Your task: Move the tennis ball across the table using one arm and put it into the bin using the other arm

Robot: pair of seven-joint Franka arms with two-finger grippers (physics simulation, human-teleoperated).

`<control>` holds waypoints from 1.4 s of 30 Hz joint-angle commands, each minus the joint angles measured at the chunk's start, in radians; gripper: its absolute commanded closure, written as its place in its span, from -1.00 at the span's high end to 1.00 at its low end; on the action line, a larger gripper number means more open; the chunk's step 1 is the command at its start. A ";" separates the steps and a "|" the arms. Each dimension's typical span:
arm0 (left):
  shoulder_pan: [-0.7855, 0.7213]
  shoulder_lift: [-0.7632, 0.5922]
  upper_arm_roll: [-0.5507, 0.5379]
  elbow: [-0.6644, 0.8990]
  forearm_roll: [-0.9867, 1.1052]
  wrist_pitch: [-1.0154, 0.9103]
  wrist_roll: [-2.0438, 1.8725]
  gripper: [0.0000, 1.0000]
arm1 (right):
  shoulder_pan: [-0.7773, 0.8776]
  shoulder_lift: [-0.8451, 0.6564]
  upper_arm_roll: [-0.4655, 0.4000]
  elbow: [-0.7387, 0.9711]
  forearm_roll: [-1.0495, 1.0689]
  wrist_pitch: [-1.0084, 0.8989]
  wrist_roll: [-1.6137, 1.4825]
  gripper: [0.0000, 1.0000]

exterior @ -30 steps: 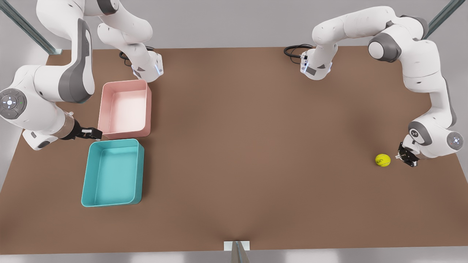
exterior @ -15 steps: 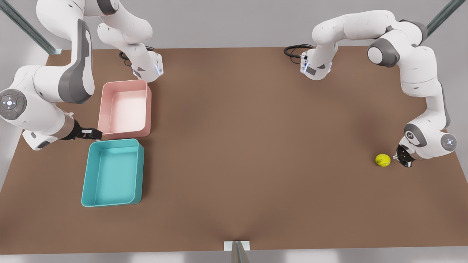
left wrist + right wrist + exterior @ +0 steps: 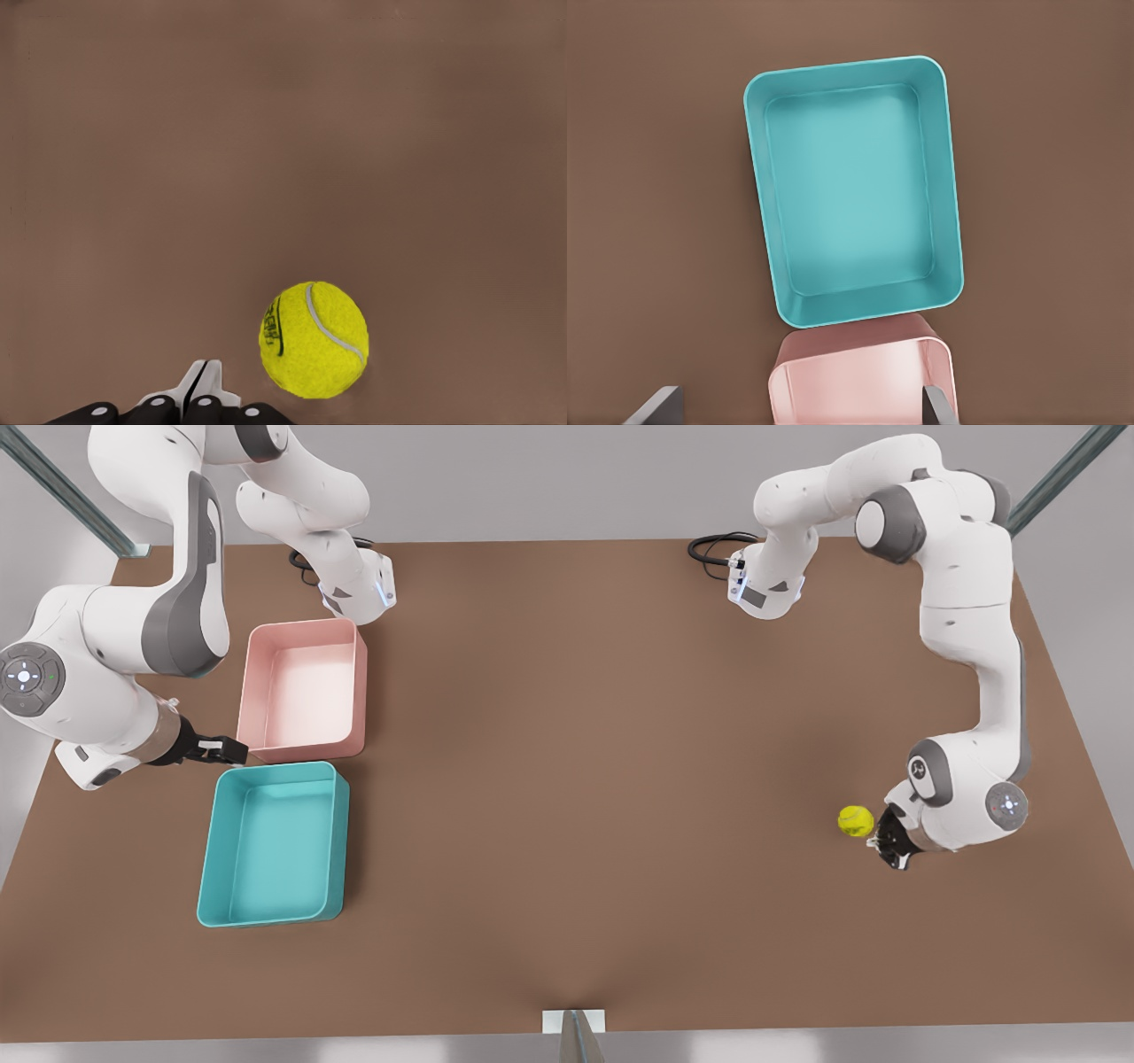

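1. One ball (image 3: 856, 820) lies loose on the bench (image 3: 585, 779) at the front view's right, well apart from the bin (image 3: 273, 845). Your left hand (image 3: 888, 845) sits just beside it with fingers (image 3: 199, 382) pressed together, gripping nothing; I judge it is placed to nudge the ball across, not lift it.
2. Two trays sit at the front view's left: the teal bin, then the pink tray (image 3: 304, 689) just behind it, both without contents.
3. Your right hand (image 3: 213, 749) waits by them, fingers spread, ready to receive.

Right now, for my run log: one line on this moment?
left gripper: shut, beside ball | right gripper: open, waiting by bin | bin empty
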State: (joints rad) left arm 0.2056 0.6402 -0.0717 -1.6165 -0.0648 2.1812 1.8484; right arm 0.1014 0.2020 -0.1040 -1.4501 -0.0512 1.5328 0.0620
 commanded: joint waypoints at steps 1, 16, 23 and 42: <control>0.014 -0.007 -0.028 0.021 -0.069 -0.215 -1.249 -0.57 | 0.000 -0.001 0.000 0.000 0.001 0.000 0.002 1.00; -0.207 -0.366 -0.017 0.512 0.076 -1.028 -1.729 -0.57 | 0.000 0.004 0.000 0.000 0.001 0.000 0.002 1.00; -0.223 -0.367 -0.008 0.469 0.057 -1.012 -1.997 1.00 | -0.002 0.008 0.000 0.000 0.001 0.000 0.002 1.00; -0.235 -0.298 -0.039 0.408 0.063 -0.868 -2.151 1.00 | 0.538 0.705 0.026 0.347 -0.050 0.842 0.180 1.00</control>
State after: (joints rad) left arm -0.0291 0.3427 -0.1101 -1.2106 -0.0009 1.2982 -0.0424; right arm 0.6339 0.9046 -0.0779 -1.1038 -0.1012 2.1389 0.1041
